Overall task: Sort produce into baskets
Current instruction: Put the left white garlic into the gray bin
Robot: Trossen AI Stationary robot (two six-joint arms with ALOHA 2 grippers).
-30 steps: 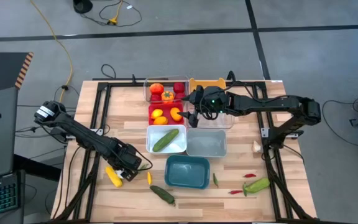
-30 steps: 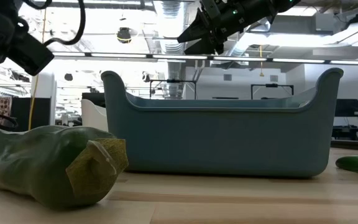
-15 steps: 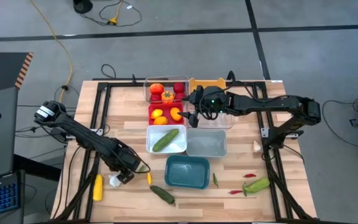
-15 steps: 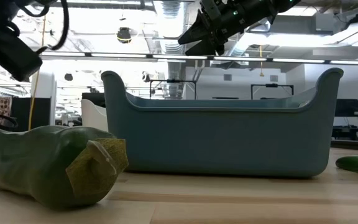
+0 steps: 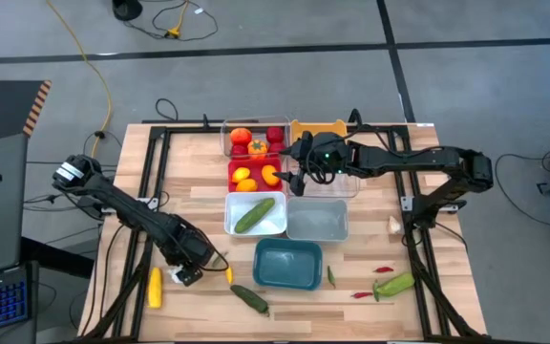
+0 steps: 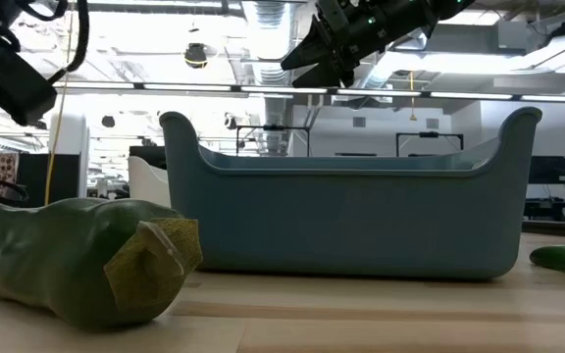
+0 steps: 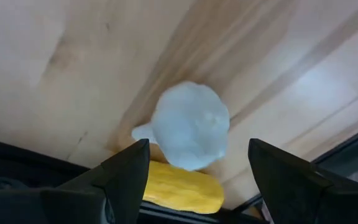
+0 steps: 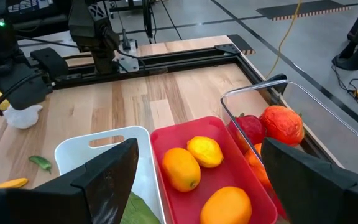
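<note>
A white garlic (image 7: 191, 134) lies on the table near its front left, with a yellow corn (image 7: 179, 186) just beyond it toward the left edge (image 5: 153, 287). My left gripper (image 5: 187, 273) is low over the garlic, open, one finger on either side of it with gaps showing. My right gripper (image 5: 292, 178) is open and empty above the right rim of the red basket (image 5: 240, 162), which holds orange and yellow fruits (image 8: 205, 151). A clear basket (image 5: 227, 134) behind it holds red tomatoes (image 8: 281, 124).
A white basket (image 5: 277, 224) holds a green cucumber. Beside it stand a grey-blue basket (image 5: 317, 222), a teal basket (image 5: 287, 265), a clear basket (image 5: 332, 186) and an orange one (image 5: 318, 127). Loose cucumbers (image 5: 248, 298), chilies (image 5: 382, 269) and a garlic (image 5: 394, 225) lie along the front and right.
The yellow corn has slid from beside my left gripper toward the table's near left corner and turned to lie along the near-far line, leaving the garlic in the open. My left gripper has shifted a little toward the near edge, over the garlic.
</note>
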